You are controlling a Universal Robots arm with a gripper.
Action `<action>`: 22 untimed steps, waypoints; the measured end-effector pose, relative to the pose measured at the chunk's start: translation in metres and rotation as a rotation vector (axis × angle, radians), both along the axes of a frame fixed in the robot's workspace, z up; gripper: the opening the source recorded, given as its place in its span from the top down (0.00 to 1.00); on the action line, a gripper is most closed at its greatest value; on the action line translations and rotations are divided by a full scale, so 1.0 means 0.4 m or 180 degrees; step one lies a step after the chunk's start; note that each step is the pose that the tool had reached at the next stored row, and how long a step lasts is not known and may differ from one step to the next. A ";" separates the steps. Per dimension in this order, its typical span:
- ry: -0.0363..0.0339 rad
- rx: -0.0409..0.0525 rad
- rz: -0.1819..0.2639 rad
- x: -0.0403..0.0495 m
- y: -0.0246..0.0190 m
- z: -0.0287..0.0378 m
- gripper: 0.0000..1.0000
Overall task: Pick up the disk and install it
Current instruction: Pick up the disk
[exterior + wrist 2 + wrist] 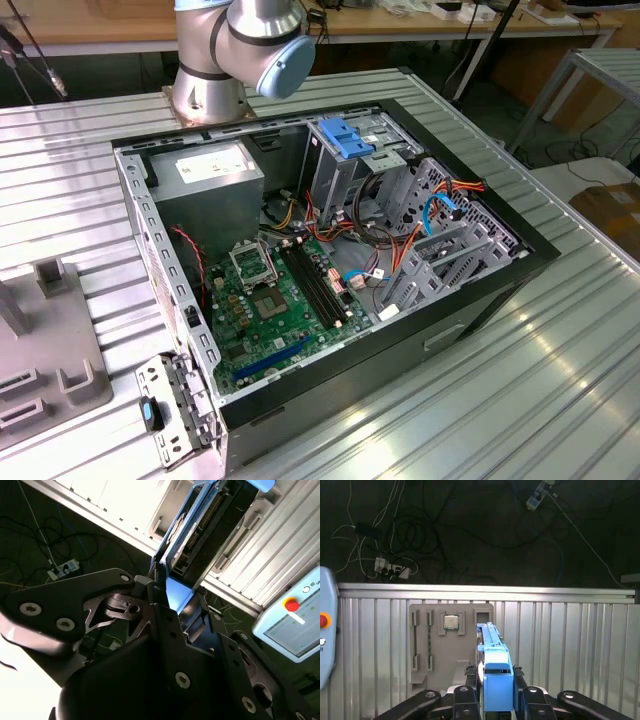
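The flat dark-grey metal disk (496, 680) with bright blue plastic rails stands edge-on, clamped between the fingers of the black gripper (495, 682), over the ribbed metal table (570, 645). The second wrist view shows its connector edge. The first wrist view shows a grey fixture plate (451, 652) near the table's edge. The exterior view shows an open black computer case (380, 360).

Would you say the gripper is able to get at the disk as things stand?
Very likely yes: in both wrist views the disk sits in the gripper, fingers closed against its sides, nothing in the way.
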State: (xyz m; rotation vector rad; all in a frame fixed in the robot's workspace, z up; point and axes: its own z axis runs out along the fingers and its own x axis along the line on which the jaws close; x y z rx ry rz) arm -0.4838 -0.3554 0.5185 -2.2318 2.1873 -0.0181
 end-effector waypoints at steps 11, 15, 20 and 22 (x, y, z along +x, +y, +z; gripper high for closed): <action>-0.0001 0.0000 0.0000 0.168 0.000 0.001 0.63; -0.0001 0.0000 0.0000 0.278 0.000 0.001 0.63; -0.0001 0.0000 0.0000 0.410 0.000 0.000 0.63; -0.0001 0.0000 0.0000 0.436 0.000 0.000 0.63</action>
